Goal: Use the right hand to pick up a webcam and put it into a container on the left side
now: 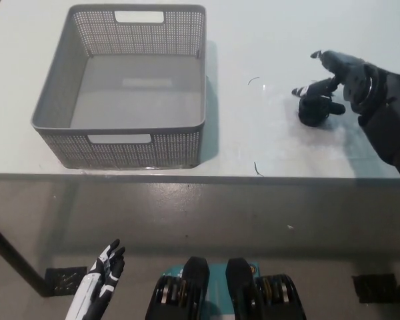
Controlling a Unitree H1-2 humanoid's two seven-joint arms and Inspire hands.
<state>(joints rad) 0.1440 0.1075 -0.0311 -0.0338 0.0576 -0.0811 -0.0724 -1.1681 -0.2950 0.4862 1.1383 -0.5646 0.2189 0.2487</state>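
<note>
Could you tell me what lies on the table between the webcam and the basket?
In the head view, only bare white table separates the webcam from the basket, apart from faint thin marks.

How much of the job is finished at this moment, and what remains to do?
Nothing is finished yet: the grey basket on the left holds nothing. In hand: the black right robot hand is open, fingers spread just above the webcam, which lies on the white table ungrasped. Left: close on the webcam, lift, carry it left, release into the basket. The white left robot hand rests below the table edge.
</note>
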